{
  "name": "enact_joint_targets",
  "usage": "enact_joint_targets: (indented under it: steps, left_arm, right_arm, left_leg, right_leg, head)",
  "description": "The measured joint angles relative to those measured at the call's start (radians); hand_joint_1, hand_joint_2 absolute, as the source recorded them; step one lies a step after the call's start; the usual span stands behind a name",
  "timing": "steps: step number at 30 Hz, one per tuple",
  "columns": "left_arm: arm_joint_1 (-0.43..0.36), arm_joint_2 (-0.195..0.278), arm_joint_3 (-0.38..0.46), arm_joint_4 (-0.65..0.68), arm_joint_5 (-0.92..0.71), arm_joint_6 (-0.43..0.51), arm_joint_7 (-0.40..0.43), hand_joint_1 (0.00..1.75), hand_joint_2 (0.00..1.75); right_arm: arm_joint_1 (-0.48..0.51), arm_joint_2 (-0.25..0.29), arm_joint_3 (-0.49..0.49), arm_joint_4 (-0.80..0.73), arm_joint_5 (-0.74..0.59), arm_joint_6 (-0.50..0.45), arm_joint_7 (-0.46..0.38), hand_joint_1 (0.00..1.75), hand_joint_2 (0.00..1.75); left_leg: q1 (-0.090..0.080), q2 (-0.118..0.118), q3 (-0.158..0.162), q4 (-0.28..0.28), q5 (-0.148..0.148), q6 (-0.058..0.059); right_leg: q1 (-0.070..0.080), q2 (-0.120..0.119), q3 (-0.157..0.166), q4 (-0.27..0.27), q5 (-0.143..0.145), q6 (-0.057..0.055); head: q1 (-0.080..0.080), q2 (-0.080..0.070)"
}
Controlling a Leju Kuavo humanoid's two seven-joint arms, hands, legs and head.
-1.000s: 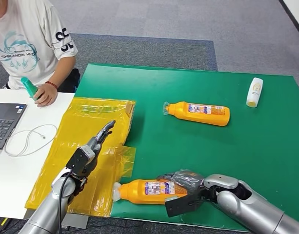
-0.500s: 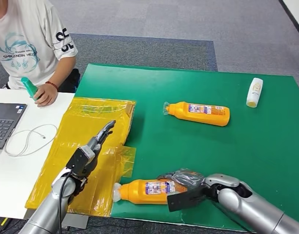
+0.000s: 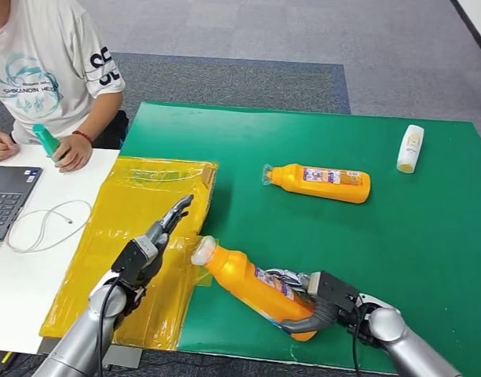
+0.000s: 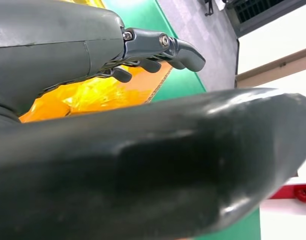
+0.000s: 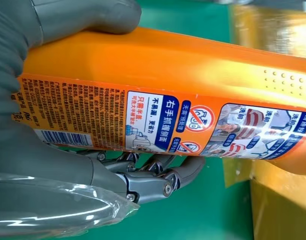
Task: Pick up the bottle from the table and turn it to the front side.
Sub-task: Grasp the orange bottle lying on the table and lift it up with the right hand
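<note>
A: Head view. Report the task object.
B: The orange plastic bottle with a printed label is held by the right hand near the front edge of the green table mat. The bottle is tilted, its pale cap end raised and pointing toward the yellow plastic sheet; the base end sits inside the hand.
A: Left hand?
B: The left hand hangs above the yellow sheet, fingers extended and apart, holding nothing.
A: Other items?
B: A second orange bottle lies on its side mid-mat. A small white bottle lies near the far right corner. On the white desk at the left: a laptop, a white cable, and a seated person in a white T-shirt holding a teal object.
A: Left wrist view.
B: The left hand's dark fingers are straight and spread over the yellow sheet, nothing between them.
A: Right wrist view.
B: The thumb presses one side of the orange bottle; dark fingers wrap the opposite side, beneath the label. Grip closed on the bottle. Clear plastic film lies against the hand.
</note>
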Motion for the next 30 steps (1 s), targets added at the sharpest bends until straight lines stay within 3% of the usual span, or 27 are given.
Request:
enact_joint_targets:
  steps: [8,19,27,30]
  left_arm:
    - [0.023,0.0,-0.001,-0.009,0.001,0.007,0.0,0.0,0.0]
    - [0.048,-0.002,-0.001,-0.037,0.009,-0.002,-0.006,0.0,0.0]
    - [0.029,-0.01,-0.001,-0.002,0.205,-0.228,-0.074,0.0,0.0]
    - [0.011,-0.014,0.002,0.028,0.243,-0.266,-0.084,0.0,0.0]
  right_arm:
    - [0.059,0.067,-0.149,0.036,-0.041,0.016,-0.015,1.75,1.75]
    - [0.075,0.141,-0.263,0.054,-0.044,0.05,-0.032,1.75,1.75]
    - [0.043,0.182,-0.274,0.032,-0.016,0.079,-0.05,1.75,1.75]
    - [0.023,0.193,-0.269,0.021,-0.01,0.083,-0.052,1.75,1.75]
  left_leg:
    - [0.0,0.0,0.0,0.0,-0.001,0.0]
    - [0.0,0.0,-0.001,0.0,-0.001,0.0]
    - [0.0,0.0,-0.001,0.0,-0.001,0.0]
    - [0.0,0.0,-0.001,0.0,-0.001,0.0]
  right_leg:
    - [0.0,0.0,0.0,0.0,-0.001,0.0]
    - [0.0,0.0,-0.001,0.0,-0.002,0.0]
    - [0.0,0.0,-0.001,0.0,-0.002,0.0]
    - [0.0,0.0,-0.001,0.0,-0.002,0.0]
  head:
    - [0.0,0.0]
    - [0.0,0.0]
    - [0.0,0.0]
    - [0.0,0.0]
